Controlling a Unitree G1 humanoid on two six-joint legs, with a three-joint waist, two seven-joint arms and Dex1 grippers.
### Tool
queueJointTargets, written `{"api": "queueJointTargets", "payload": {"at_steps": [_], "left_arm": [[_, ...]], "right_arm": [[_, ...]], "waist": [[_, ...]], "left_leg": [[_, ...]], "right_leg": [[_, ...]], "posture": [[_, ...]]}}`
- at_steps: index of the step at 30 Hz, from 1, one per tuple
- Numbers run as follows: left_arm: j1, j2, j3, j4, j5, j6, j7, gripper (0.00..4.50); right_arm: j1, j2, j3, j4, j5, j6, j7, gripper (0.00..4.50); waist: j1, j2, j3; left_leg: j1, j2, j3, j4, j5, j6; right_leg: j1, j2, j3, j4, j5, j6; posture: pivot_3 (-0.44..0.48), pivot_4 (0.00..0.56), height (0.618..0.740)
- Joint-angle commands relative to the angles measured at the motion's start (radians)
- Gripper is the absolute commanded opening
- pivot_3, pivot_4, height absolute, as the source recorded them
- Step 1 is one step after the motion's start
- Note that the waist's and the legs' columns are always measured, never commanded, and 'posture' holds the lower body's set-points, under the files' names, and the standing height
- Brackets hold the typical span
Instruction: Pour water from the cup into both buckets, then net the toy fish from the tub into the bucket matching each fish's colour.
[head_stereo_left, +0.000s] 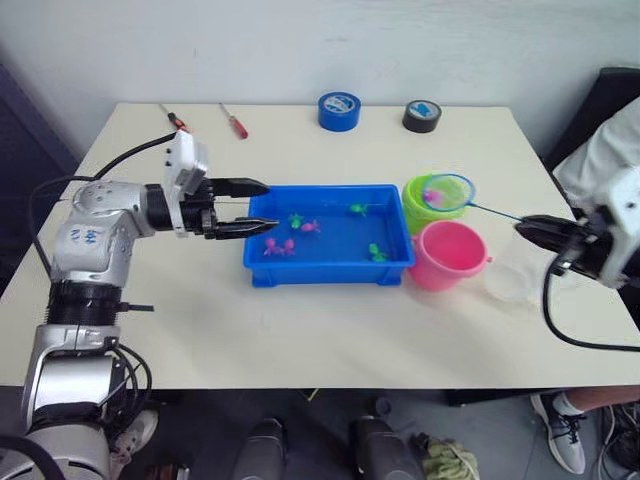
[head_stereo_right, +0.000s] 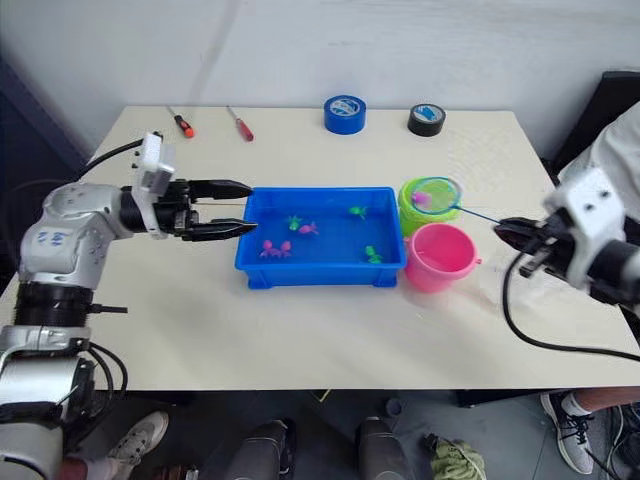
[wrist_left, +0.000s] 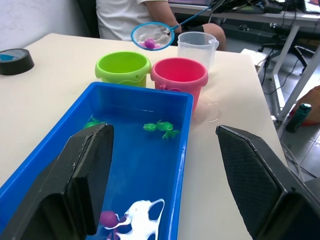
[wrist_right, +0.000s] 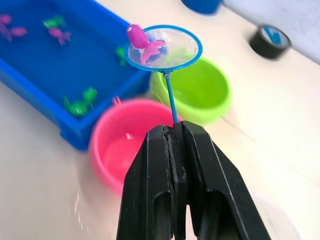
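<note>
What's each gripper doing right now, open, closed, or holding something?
Left gripper: open, holding nothing, at the tub's end.
Right gripper: closed on the net handle, a pink fish in the hoop.

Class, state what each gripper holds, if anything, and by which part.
The right gripper is shut on the net, gripping the end of its thin handle. The left gripper is open and holds nothing.

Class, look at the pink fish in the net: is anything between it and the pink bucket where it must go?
Nothing visible. The net, held by the right gripper, hangs over the green bucket with the pink fish; the pink bucket stands beside it, open-topped.
</note>
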Motion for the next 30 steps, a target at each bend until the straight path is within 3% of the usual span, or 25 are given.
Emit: {"api": "queueJointTargets", "payload": {"at_steps": [1, 9, 17, 30], "left_arm": [[-0.065, -0.015, -0.008, 0.068, 0.024, -0.05, -0.038, 3.58], [-0.134, -0.061, -0.034, 0.173, 0.06, -0.099, -0.084, 3.58], [-0.156, -0.073, -0.031, 0.206, 0.083, -0.112, -0.113, 3.58], [-0.151, -0.069, -0.024, 0.199, 0.089, -0.101, -0.116, 3.58]], "right_arm": [[0.129, -0.024, -0.137, -0.089, -0.016, -0.003, 0.01, 0.0], [0.327, -0.049, -0.011, -0.177, -0.262, -0.245, -0.088, 0.0], [0.337, -0.055, 0.144, -0.151, -0.534, -0.548, -0.236, 0.0], [0.432, -0.11, 0.092, -0.04, -0.818, -0.865, -0.324, 0.0]], "waist": [[0.0, 0.0, 0.0], [-0.004, 0.0, 0.0], [0.0, 0.0, 0.0], [-0.001, 0.0, 0.0]], "left_leg": [[0.0, 0.0, 0.0, 0.0, 0.0, 0.0], [0.001, 0.0, 0.002, 0.001, 0.0, 0.0], [0.001, 0.0, 0.001, 0.002, 0.0, 0.0], [0.001, -0.001, 0.001, 0.002, 0.0, 0.0]], "right_leg": [[0.0, 0.001, 0.0, 0.0, 0.0, 0.0], [0.001, 0.001, 0.002, 0.0, 0.001, 0.002], [0.001, 0.002, 0.002, 0.0, 0.001, 0.002], [0.001, 0.002, 0.002, 0.0, 0.001, 0.002]], "posture": [[0.0, 0.15, 0.734], [0.0, 0.15, 0.734], [0.0, 0.15, 0.734], [0.0, 0.15, 0.734]]}}
